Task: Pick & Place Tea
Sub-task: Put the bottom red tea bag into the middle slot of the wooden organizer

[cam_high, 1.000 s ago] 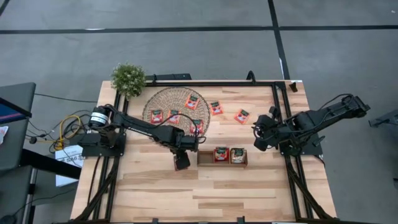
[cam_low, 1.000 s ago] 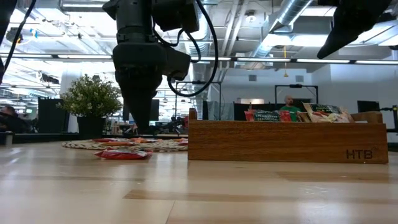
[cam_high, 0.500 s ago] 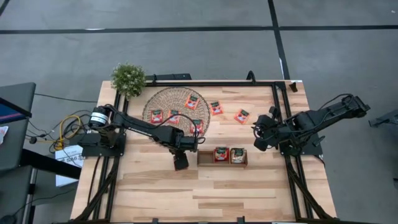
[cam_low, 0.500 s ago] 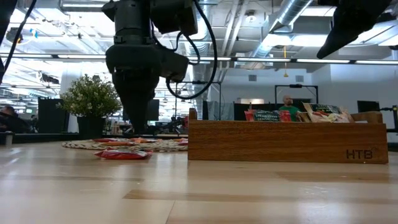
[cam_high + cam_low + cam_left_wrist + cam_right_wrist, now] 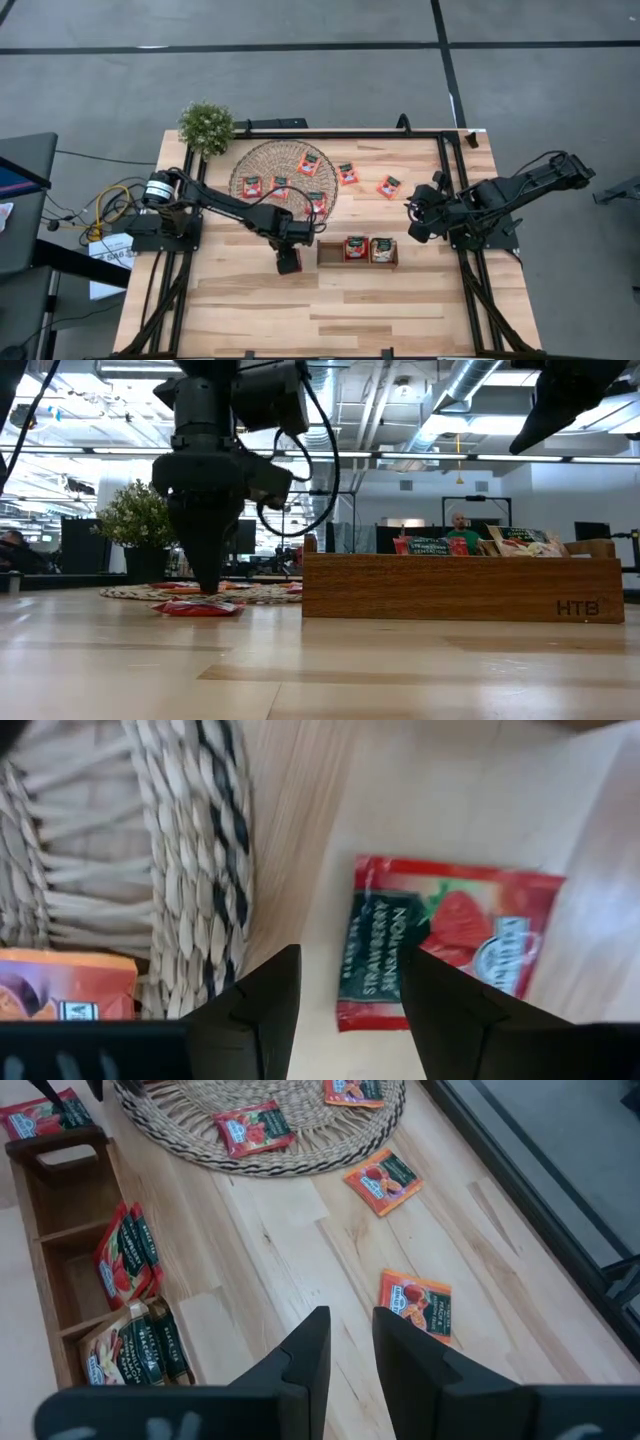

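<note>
A red strawberry tea sachet [image 5: 450, 935] lies flat on the wood just off the rim of the woven mat [image 5: 190, 850], left of the wooden tray [image 5: 330, 252]. My left gripper [image 5: 350, 990] points down just above it, open, with its fingertips over the sachet's printed end; the low view shows it [image 5: 205, 585] a little above the sachet [image 5: 195, 608]. Several more sachets lie on the mat [image 5: 283, 178]. Two others [image 5: 347, 174] [image 5: 388, 186] lie on the table. My right gripper [image 5: 350, 1345] waits at the table's right, raised, narrowly open and holding nothing.
The tray [image 5: 460, 588] holds sachets in two of its compartments [image 5: 125, 1260] [image 5: 135, 1345]; its third compartment [image 5: 60, 1195] shows bare wood. A potted plant [image 5: 206, 126] stands at the far left corner. Bare tabletop stretches along the near side.
My left gripper has sunk toward the red sachet beside the mat, staying open. The sachet has not moved.
</note>
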{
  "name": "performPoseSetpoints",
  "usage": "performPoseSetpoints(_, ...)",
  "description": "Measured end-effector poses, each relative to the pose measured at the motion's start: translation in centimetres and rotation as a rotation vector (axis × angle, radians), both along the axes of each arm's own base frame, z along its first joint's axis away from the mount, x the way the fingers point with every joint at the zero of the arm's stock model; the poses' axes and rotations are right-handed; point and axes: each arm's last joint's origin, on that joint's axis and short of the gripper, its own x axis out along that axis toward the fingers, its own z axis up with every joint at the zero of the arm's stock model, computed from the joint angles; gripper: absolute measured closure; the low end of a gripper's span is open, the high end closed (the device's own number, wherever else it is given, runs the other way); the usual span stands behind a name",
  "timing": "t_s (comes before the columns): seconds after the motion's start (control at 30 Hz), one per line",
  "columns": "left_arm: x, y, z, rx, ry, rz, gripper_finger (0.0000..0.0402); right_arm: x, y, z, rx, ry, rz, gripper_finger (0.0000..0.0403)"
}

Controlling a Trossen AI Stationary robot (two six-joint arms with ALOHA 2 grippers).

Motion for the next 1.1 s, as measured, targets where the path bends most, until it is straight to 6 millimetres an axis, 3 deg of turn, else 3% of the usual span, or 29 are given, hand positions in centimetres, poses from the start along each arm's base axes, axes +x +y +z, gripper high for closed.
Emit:
performPoseSetpoints(0.5,-1.2,0.1,-1.7,-0.012,0.022,0.053,0.0256,0.2,0.1,0.1,0.010,-0.022,0.001,0.0332)
performPoseSetpoints(0.93,-1.2,0.2,-1.8,-0.017,0.022,0.103,0.0387,0.2,0.1,0.1,0.010,-0.021,0.001,0.0332)
performPoseSetpoints(1.1,-0.8,0.1,-1.5,-0.027,0.006,0.097,0.0400,0.2,0.1,0.1,0.010,-0.020,0.001,0.0332)
